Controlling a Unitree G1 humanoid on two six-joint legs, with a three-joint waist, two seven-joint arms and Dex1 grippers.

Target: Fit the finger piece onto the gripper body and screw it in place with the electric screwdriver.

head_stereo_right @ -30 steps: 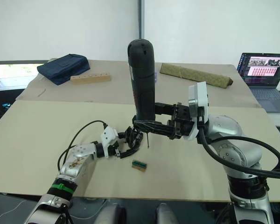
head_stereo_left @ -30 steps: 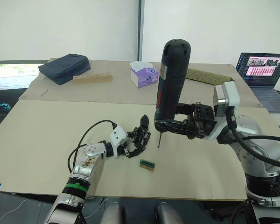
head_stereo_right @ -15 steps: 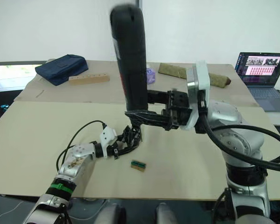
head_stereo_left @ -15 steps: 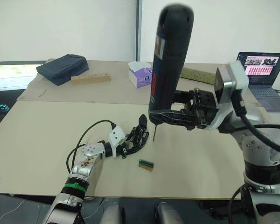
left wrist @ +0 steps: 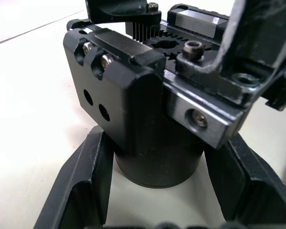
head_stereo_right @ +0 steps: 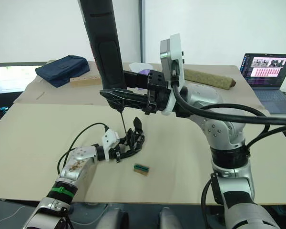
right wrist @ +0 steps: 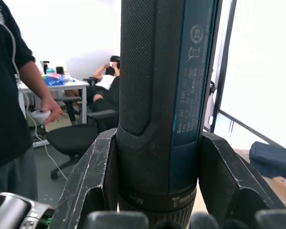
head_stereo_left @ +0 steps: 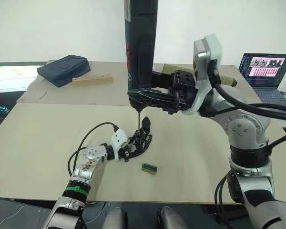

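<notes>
Raised and swung toward my left over the past second, the electric screwdriver (head_stereo_left: 142,47) now stands upright in my right gripper (head_stereo_left: 155,98), fingers clamped around its barrel, bit poised just above the gripper body (head_stereo_left: 142,138). My left gripper (head_stereo_left: 133,149) pins that body's round base to the table (head_stereo_left: 38,143), fingers closed on it. Screwing appears in hand; next, I judge, the bit must descend squarely onto a screw. Finger piece: indistinguishable.

A matte-black cylindrical electric screwdriver (head_stereo_left: 142,47) carries a teal label strip with red lettering. The small gripper body (head_stereo_left: 142,138) is black with silver screws. Near it lies a green-and-brown rectangular block (head_stereo_left: 149,168). On the far left sits a navy fabric bag (head_stereo_left: 65,68).
</notes>
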